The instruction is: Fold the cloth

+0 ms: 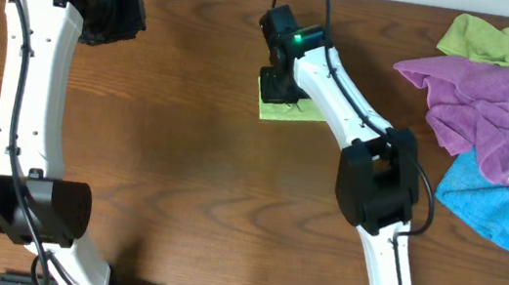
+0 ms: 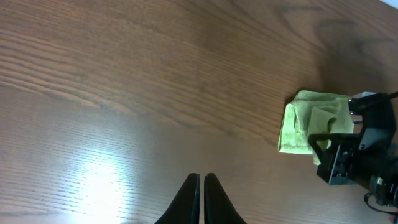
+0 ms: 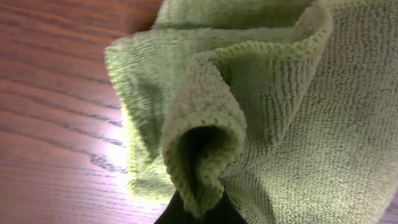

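Observation:
A small yellow-green cloth (image 1: 283,110) lies partly folded on the wooden table, mostly under my right gripper (image 1: 283,85). In the right wrist view the cloth (image 3: 273,112) fills most of the frame, and my right gripper (image 3: 199,210) is shut on a curled fold of its hem. The left wrist view shows the cloth (image 2: 308,121) at the right with the right gripper over it. My left gripper (image 2: 202,186) is shut and empty, held above bare table; in the overhead view it (image 1: 119,12) is at the far left.
A pile of other cloths lies at the right: a yellow-green one (image 1: 492,41), a purple one (image 1: 481,103) and a blue one (image 1: 495,199). The right arm (image 1: 378,178) stretches across the table's middle right.

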`<action>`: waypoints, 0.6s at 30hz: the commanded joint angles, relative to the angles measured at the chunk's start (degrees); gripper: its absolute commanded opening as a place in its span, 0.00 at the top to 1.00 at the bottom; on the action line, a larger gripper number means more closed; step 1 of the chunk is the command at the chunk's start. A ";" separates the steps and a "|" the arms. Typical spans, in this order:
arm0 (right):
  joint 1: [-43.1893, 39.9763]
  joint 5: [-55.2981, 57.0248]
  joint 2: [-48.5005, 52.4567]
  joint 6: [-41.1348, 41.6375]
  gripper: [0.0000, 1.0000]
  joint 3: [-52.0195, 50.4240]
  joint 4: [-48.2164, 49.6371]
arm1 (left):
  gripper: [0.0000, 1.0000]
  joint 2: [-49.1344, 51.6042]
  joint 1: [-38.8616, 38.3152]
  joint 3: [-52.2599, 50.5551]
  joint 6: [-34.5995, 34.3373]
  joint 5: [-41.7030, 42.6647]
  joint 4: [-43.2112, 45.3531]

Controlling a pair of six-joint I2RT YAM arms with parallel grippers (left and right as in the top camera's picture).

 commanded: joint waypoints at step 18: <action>-18.84 -6.21 -9.44 1.40 0.98 10.69 -8.50 | 0.05 6.78 -5.68 -27.23 -0.09 19.87 30.71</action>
